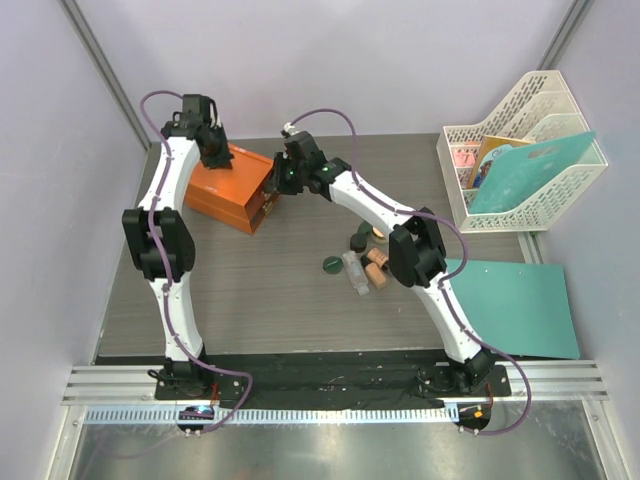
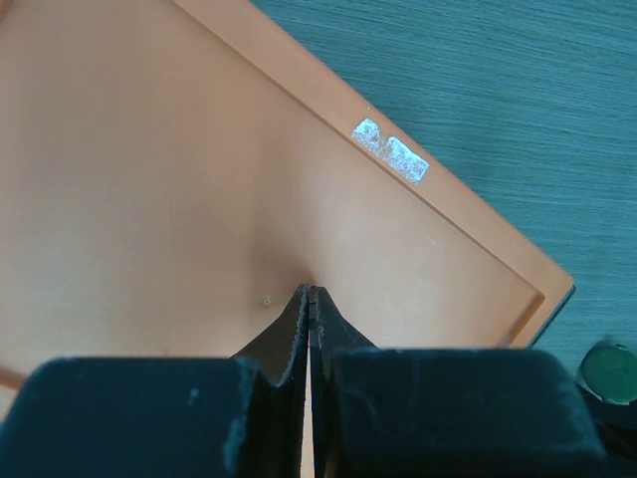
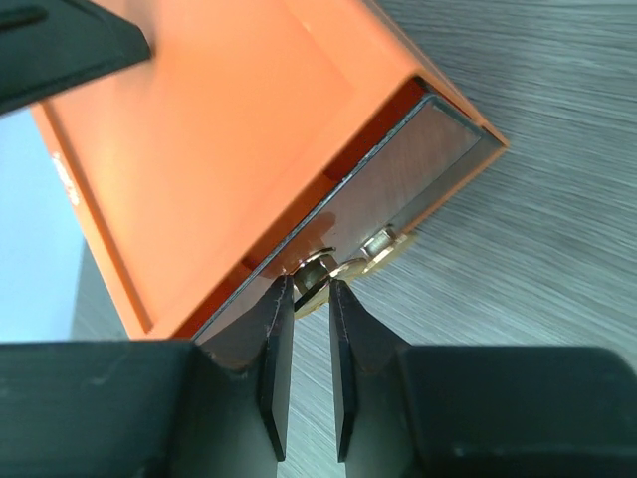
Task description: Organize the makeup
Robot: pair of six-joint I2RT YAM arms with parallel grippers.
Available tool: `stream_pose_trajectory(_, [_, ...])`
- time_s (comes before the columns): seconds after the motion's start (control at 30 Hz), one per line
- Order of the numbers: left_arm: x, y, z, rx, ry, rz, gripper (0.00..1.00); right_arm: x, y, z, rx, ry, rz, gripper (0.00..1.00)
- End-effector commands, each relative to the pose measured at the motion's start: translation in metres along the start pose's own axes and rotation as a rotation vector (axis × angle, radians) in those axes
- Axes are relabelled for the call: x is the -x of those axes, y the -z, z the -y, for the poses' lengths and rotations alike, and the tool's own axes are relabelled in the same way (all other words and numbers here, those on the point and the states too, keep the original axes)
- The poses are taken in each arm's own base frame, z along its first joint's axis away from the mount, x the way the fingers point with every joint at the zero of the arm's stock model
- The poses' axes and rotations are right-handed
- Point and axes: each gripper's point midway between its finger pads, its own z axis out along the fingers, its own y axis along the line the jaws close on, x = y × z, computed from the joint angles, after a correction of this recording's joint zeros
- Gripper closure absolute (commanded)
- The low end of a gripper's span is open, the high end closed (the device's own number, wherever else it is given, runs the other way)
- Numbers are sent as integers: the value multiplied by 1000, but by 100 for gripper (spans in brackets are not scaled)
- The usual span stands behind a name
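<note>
Orange box front edge: right claw pinching knob.

Orange box with gold knob at ten o'clock; grey wood-grain table; dark green disc, tan cylinders centre; teal sheet at four o'clock.

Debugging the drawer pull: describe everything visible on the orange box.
The orange box sits skewed at the far left of the table. It is glossy and plastic-looking, with a rim-edged recessed top bearing two silvery patches and a dark front panel carrying a brass knob. The shut left gripper rests on its top; the right gripper pinches the knob.
</note>
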Motion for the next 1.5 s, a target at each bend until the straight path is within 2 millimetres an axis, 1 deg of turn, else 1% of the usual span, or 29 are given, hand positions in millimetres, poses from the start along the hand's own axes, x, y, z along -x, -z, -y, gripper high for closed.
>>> stream_pose_trajectory(0.0, [-111, -55, -41, 135, 19, -388, 100, -7, 26, 48, -216, 87, -48, 76])
stream_pose_trajectory(0.07, [-112, -55, -41, 134, 18, -393, 100, -8, 31, 51, -238, 106, -53, 76])
stream_pose_trajectory(0.13, [-112, -55, -42, 138, 21, -396, 100, -11, 40, 53, -253, 116, -68, 76])
stream_pose_trajectory(0.17, [-113, -55, -41, 137, 18, -396, 100, -10, 44, 59, -284, 123, -57, 76])
stream_pose_trajectory(0.2, [-113, -55, -42, 138, 19, -399, 100, -18, 46, 68, -306, 124, -79, 76])
stream_pose_trajectory(0.23, [-114, -55, -43, 138, 16, -400, 100, -16, 54, 65, -308, 127, -71, 76])
stream_pose_trajectory(0.27, [-113, -55, -43, 139, 17, -398, 100, -25, 56, 73, -326, 126, -94, 76])
stream_pose_trajectory(0.3, [-114, -54, -43, 140, 15, -403, 100, -27, 59, 75, -336, 128, -95, 76])
stream_pose_trajectory(0.33, [-115, -54, -44, 143, 11, -404, 100, -25, 66, 75, -341, 129, -89, 76])
stream_pose_trajectory(0.37, [-115, -53, -45, 149, 7, -407, 100, -34, 67, 83, -359, 129, -109, 77])
stream_pose_trajectory(0.43, [-118, -53, -48, 162, 2, -414, 100, -33, 77, 86, -378, 132, -102, 77])
stream_pose_trajectory(0.47, [-119, -52, -48, 162, 1, -416, 100, -38, 81, 92, -395, 131, -112, 77])
stream_pose_trajectory(0.53, [-121, -51, -48, 160, 5, -420, 100, -39, 86, 96, -412, 139, -110, 77])
stream_pose_trajectory(0.73, [-122, -50, -52, 178, -2, -418, 100, -31, 109, 100, -455, 168, -75, 78])
stream_pose_trajectory(0.77, [-123, -49, -52, 182, -4, -425, 100, -33, 113, 101, -466, 170, -73, 78])
stream_pose_trajectory(0.83, [-122, -49, -52, 182, -2, -425, 100, -32, 118, 107, -489, 183, -69, 79])
stream_pose_trajectory(0.97, [-124, -48, -52, 181, 2, -433, 100, -37, 124, 112, -507, 194, -80, 79])
stream_pose_trajectory(1.07, [-124, -48, -53, 184, -2, -434, 100, -38, 130, 112, -512, 200, -79, 79])
stream_pose_trajectory(1.17, [-122, -48, -54, 189, -17, -431, 100, -34, 135, 111, -514, 205, -54, 79])
stream_pose_trajectory(1.27, [-121, -47, -54, 189, -22, -435, 100, -25, 140, 104, -488, 210, -11, 74])
stream_pose_trajectory(1.3, [-120, -47, -53, 188, -25, -432, 100, -23, 140, 99, -465, 221, -5, 67])
stream_pose_trajectory(1.37, [-117, -46, -53, 187, -26, -424, 100, -14, 143, 89, -433, 228, 28, 57])
stream_pose_trajectory(1.43, [-115, -45, -52, 184, -29, -419, 100, -8, 146, 83, -406, 235, 58, 53])
stream_pose_trajectory(1.47, [-114, -45, -52, 184, -31, -416, 100, -2, 152, 76, -389, 242, 84, 50])
